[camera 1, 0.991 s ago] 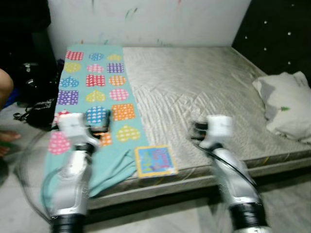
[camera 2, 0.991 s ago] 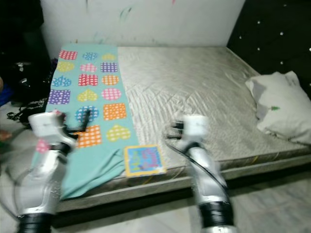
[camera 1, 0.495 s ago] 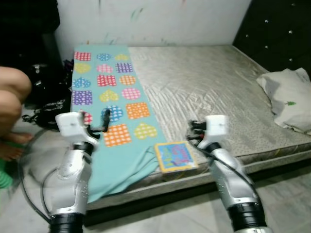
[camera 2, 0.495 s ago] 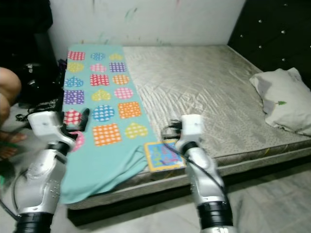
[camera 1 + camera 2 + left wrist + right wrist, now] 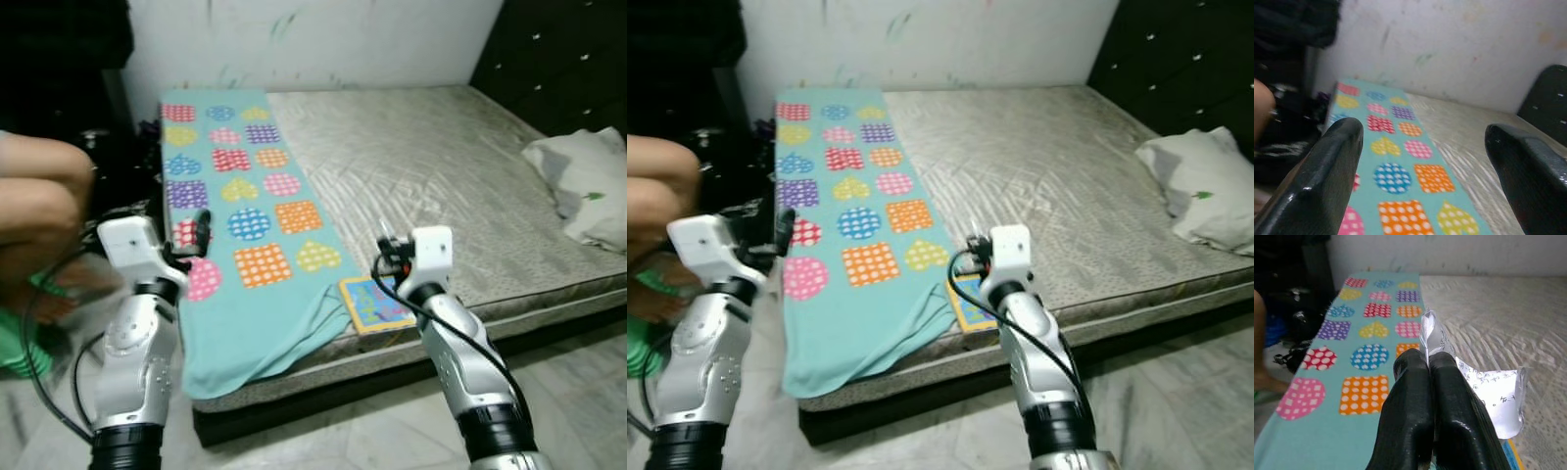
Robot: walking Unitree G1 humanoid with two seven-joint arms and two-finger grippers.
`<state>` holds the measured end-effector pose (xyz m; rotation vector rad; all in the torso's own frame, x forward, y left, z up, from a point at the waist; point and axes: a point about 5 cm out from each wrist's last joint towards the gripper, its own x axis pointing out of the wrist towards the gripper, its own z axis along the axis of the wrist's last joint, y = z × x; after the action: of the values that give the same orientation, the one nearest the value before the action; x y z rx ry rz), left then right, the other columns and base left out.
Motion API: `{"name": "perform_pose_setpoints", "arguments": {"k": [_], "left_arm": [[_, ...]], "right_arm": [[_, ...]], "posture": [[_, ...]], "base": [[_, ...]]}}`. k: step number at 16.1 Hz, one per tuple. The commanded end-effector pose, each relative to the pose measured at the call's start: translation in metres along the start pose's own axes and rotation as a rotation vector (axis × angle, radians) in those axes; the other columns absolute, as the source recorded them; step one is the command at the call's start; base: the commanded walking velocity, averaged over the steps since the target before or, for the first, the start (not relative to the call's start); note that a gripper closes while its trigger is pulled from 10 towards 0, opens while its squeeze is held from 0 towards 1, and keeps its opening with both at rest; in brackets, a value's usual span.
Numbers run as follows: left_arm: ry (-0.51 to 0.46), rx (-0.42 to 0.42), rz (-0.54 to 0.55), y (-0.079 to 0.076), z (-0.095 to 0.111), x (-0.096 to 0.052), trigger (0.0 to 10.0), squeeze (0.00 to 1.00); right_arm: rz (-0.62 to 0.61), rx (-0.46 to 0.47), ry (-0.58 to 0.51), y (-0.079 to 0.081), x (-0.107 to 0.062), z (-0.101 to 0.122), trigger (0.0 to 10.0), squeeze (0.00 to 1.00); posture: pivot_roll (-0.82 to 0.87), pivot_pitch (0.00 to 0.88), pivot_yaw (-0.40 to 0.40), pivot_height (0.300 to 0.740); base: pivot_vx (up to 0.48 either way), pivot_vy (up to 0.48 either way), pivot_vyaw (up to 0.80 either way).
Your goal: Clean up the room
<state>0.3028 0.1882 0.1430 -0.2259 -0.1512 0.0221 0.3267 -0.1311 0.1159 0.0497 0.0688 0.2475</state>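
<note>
Currently 1 paper scrap (image 5: 1488, 391) pinched by right gripper (image 5: 1429, 363); left gripper (image 5: 1425, 142) spread, empty.

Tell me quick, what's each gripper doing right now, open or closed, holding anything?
Left gripper: jaws open, holding nothing, raised near the patterned blanket.
Right gripper: jaws shut on a crinkled silvery wrapper, over the bed's near edge.

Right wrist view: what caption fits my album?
Right gripper pinching a silvery wrapper above the teal patterned blanket.

A home bedroom; bare mattress (image 5: 441, 186), pillow (image 5: 588, 186), blanket (image 5: 245, 225)
</note>
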Motion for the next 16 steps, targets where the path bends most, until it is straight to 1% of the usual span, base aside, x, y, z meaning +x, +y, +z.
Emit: {"name": "perform_pose_setpoints", "arguments": {"k": [1,2,4,5,7,10,12,13,14,16], "left_arm": [[-0.019,0.015,-0.003,-0.006,0.002,0.000,10.0,0.00],[-0.017,0.019,0.028,-0.001,0.000,-0.005,10.0,0.00],[-0.014,0.038,0.054,0.003,-0.002,-0.009,10.0,0.00],[-0.007,0.059,0.075,0.005,-0.004,-0.012,10.0,0.00],[0.000,0.084,0.067,0.004,-0.003,-0.018,10.0,0.00],[0.013,0.116,0.060,0.002,-0.006,-0.027,10.0,0.00],[0.028,0.111,0.074,0.007,-0.009,-0.030,10.0,0.00],[0.024,0.120,0.090,0.007,-0.009,-0.032,10.0,0.00],[0.024,0.123,0.091,0.005,-0.011,-0.032,10.0,0.00],[0.030,0.135,0.138,0.005,-0.016,-0.036,10.0,0.00]], "right_arm": [[-0.005,-0.013,-0.007,-0.006,0.001,0.002,10.0,0.00],[-0.002,-0.014,-0.010,-0.006,0.002,0.004,10.0,0.00],[0.006,-0.011,-0.024,-0.005,0.005,0.008,10.0,0.00],[0.014,-0.007,-0.037,-0.003,0.006,0.011,10.0,0.00],[0.053,-0.016,-0.067,0.003,0.008,0.021,10.0,0.00],[0.061,-0.020,-0.066,0.001,0.010,0.021,10.0,0.00],[0.091,-0.016,-0.076,0.011,0.011,0.023,10.0,0.00],[0.128,-0.022,-0.086,0.020,0.011,0.024,10.0,0.00],[0.142,-0.011,-0.081,0.023,0.011,0.023,10.0,0.00],[0.185,-0.002,-0.063,0.030,0.010,0.019,10.0,0.00]], "posture": [[-0.06,0.008,-0.072,0.740],[-0.06,0.002,-0.072,0.740],[-0.06,0.000,-0.072,0.740],[-0.05,0.000,-0.071,0.740],[-0.05,0.003,-0.073,0.740],[-0.05,0.008,-0.074,0.740],[-0.05,0.001,-0.066,0.740],[-0.04,0.000,-0.085,0.740],[-0.03,0.000,-0.100,0.740],[-0.02,0.000,-0.115,0.740]], "base": [[0.000,0.000,0.00],[0.000,0.000,0.00],[0.000,0.000,0.00],[0.000,0.000,0.80],[0.000,0.000,0.80],[0.000,0.000,0.80],[0.000,0.000,0.80],[0.000,0.000,0.80],[0.000,0.000,0.80],[0.000,0.000,0.80]]}}
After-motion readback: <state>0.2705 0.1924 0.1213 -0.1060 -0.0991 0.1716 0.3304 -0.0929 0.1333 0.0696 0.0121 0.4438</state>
